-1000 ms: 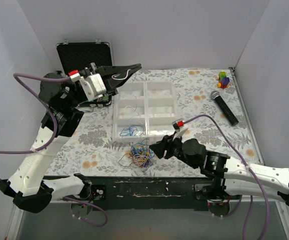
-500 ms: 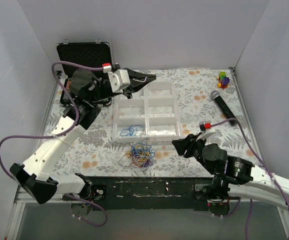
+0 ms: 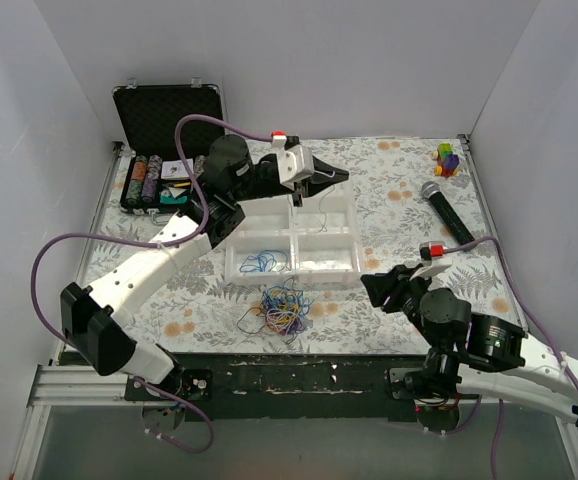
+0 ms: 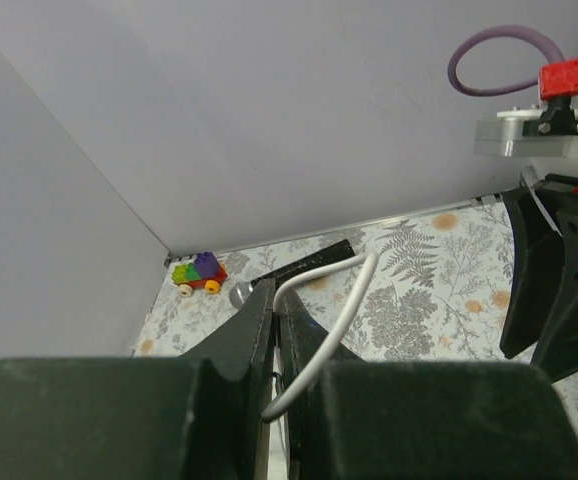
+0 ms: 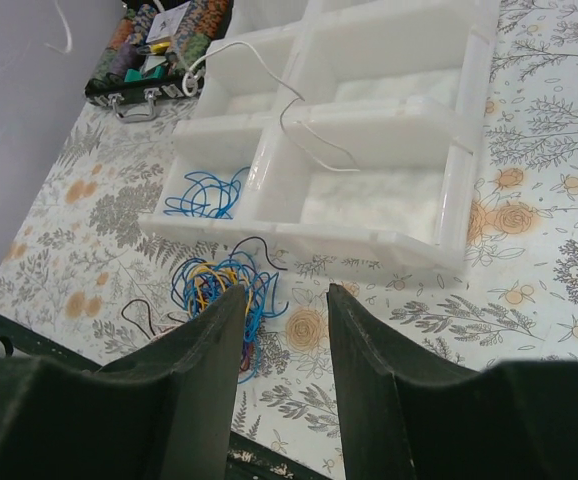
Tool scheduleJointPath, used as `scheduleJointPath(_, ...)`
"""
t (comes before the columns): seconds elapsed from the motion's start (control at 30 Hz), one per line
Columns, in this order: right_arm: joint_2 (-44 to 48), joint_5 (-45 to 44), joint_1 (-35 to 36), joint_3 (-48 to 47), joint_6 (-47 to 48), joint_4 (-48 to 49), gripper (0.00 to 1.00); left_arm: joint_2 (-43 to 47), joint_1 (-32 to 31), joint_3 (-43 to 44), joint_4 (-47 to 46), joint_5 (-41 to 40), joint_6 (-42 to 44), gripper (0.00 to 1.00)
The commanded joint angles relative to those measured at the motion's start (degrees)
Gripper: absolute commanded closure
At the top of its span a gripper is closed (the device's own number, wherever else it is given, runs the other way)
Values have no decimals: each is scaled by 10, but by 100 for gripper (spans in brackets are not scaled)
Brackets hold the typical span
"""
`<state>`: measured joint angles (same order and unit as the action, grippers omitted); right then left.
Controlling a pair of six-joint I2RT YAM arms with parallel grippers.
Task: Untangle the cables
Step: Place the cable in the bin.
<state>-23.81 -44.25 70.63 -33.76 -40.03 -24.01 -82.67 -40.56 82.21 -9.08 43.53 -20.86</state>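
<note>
A tangle of cables [image 3: 281,310] in blue, yellow, orange and black lies on the table just in front of the white compartment tray [image 3: 355,240]. It also shows in the right wrist view [image 5: 209,290]. Loose blue cables [image 3: 261,263] lie in the tray's near-left compartment. A thin white cable [image 5: 299,125] lies across the tray's compartments. My left gripper [image 3: 335,176] hovers above the tray's far edge, shut on a white cable [image 4: 341,300] that loops up past its tips. My right gripper [image 3: 373,289] is open and empty, well above the table to the right of the tangle.
An open black case [image 3: 164,120] with poker chips stands at the back left. A microphone [image 3: 447,213] and a coloured toy block car [image 3: 448,158] lie at the back right. The toy car [image 4: 198,272] also shows in the left wrist view.
My left arm has swung right, from the tray's back-left corner to over its far edge, with the white cable. My right gripper has drawn back right, away from the tangle.
</note>
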Motion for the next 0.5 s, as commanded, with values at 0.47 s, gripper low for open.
scheduleJointPath(0.47,38,-51,2,-46,15,-34,54,-65,-44,-57,-10,-16,37,100)
